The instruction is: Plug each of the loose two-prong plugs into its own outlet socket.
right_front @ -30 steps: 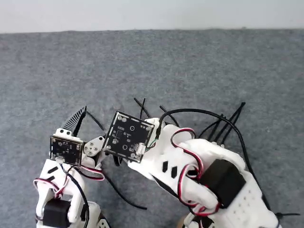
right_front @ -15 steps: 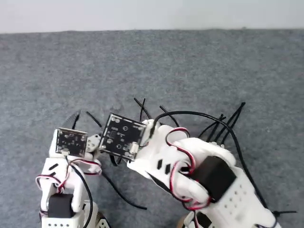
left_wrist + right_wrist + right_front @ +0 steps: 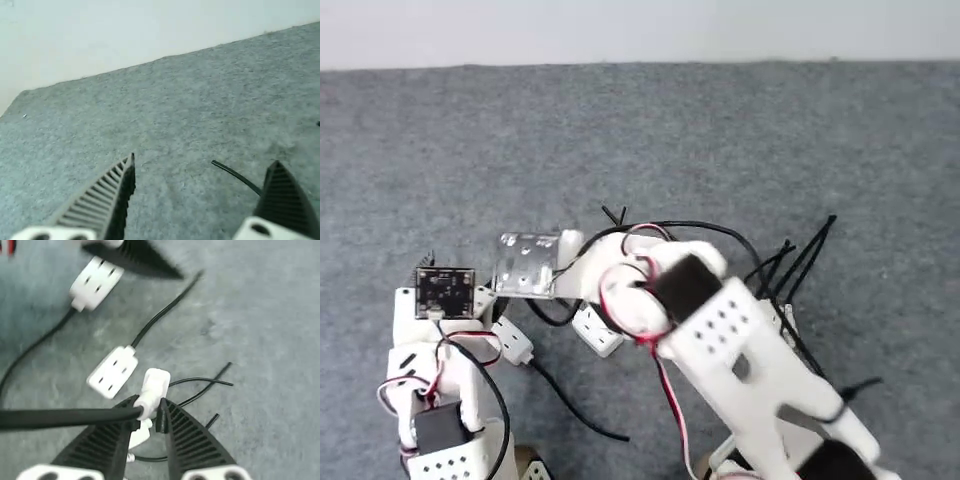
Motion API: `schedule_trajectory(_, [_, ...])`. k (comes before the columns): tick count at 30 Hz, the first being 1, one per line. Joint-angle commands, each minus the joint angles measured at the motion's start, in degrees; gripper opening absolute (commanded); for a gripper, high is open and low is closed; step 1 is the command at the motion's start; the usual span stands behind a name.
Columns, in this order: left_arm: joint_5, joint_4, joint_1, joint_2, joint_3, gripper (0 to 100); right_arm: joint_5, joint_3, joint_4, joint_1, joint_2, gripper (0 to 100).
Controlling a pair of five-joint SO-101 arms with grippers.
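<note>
1. The right gripper (image 3: 149, 404) points down at the grey carpet (image 3: 740, 140). Its jaws are pinched on a white plug (image 3: 154, 382).
2. The plug's black cable (image 3: 65, 417) runs out sideways from between the ribbed fingers (image 3: 185, 440). The prongs cannot be made out.
3. The held plug is in the air, well above a white outlet socket (image 3: 112, 371), which lies flat on the carpet with its slots facing up. Plug and socket do not touch.
4. A second outlet socket (image 3: 96, 282) lies farther from the right gripper, also slots up, with its own black lead trailing away across the carpet.
5. Thin loose black wires (image 3: 200, 382) lie on the carpet below the held plug.
6. From above, the right arm (image 3: 740, 340) stretches across the table towards the left arm (image 3: 440, 400), which stands at the table's near edge.
7. The left gripper (image 3: 204, 161) hangs over bare carpet with its jaws spread wide. A black wire end (image 3: 234, 175) lies on the carpet near one of its fingers.
</note>
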Motion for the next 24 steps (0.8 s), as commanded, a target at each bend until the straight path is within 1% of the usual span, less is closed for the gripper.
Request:
schedule_trajectory(1, [-0.6,-1.5,-1.7,-0.4,-0.5,38,9.6,-0.3,1.2,0.7,6.5,0.8])
schedule_trajectory(8, [-2.3,-2.4,-1.7,-0.4,0.9,38,18.5,-0.6,-1.8,0.5,17.7,0.8])
schedule_trajectory(13, [-2.3,-5.3,-1.7,-0.4,2.8,38,23.7,-0.6,1.2,-1.3,21.0,0.8])
schedule_trajectory(17, [-2.3,-5.4,-1.7,-0.4,2.9,38,25.0,-0.6,3.4,-3.4,21.1,0.8])
schedule_trajectory(24, [-2.4,-6.5,-1.7,-0.4,3.5,38,25.1,-0.4,3.1,-5.2,21.5,0.8])
